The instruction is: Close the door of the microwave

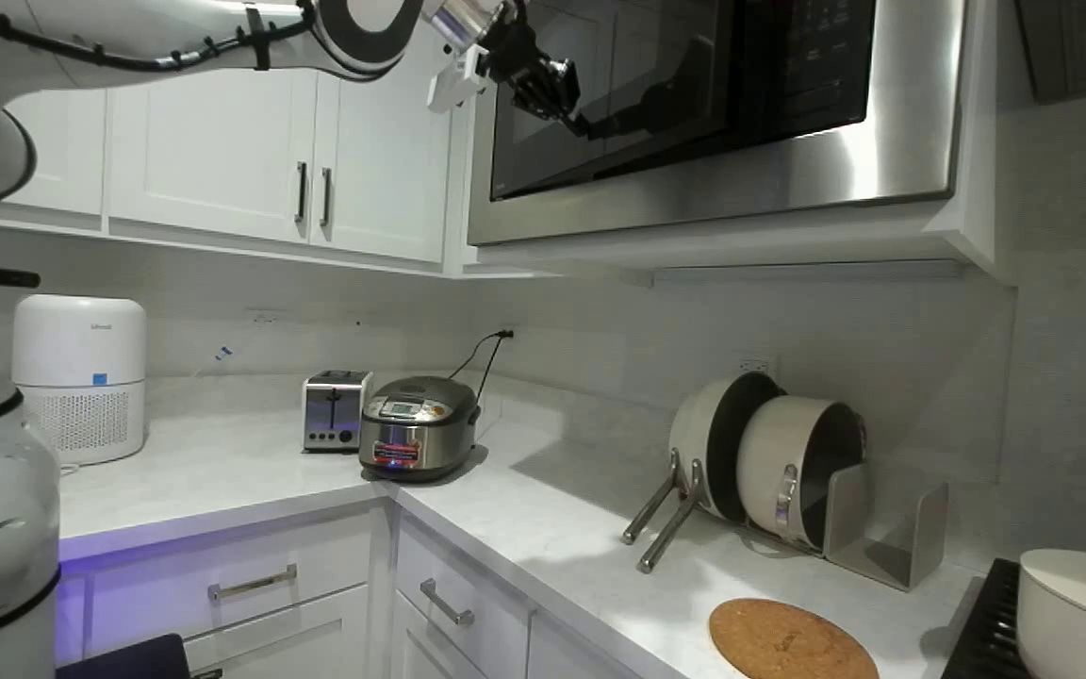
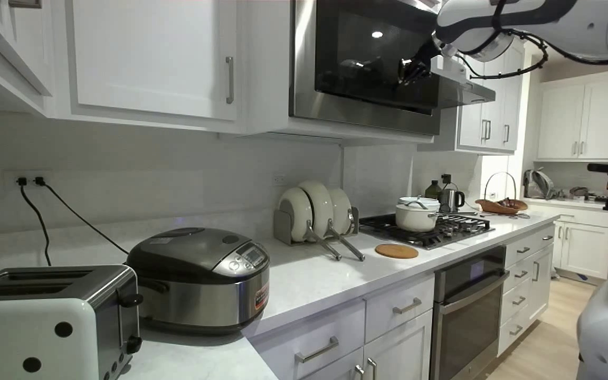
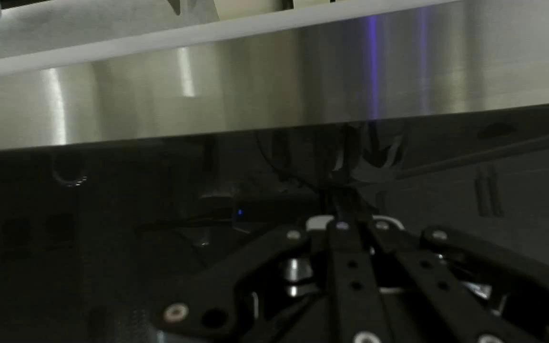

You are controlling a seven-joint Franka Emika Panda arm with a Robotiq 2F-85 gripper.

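The microwave (image 1: pixel 722 184) is set in the upper cabinetry and also shows in an exterior view (image 2: pixel 304 63). Its black glass door (image 1: pixel 642 42) stands slightly ajar: a dark wedge under its lower edge widens toward the control panel. The door also shows in an exterior view (image 2: pixel 367 47) and fills much of the wrist view (image 3: pixel 112 228), below the steel frame. My gripper (image 1: pixel 583 124) points at the glass with its fingers together and nothing between them. It also shows in an exterior view (image 2: pixel 402 82) and in the wrist view (image 3: pixel 348 207). Its tips are at or very near the glass; contact cannot be told.
White cabinets (image 1: pixel 213 160) adjoin the microwave. Below on the counter stand a toaster (image 1: pixel 336 410), a rice cooker (image 1: pixel 419 429), pans in a rack (image 1: pixel 793 467) and a cork mat (image 1: pixel 788 641). A range hood (image 2: pixel 465 91) and a stove with a white pot (image 2: pixel 416 217) are beyond.
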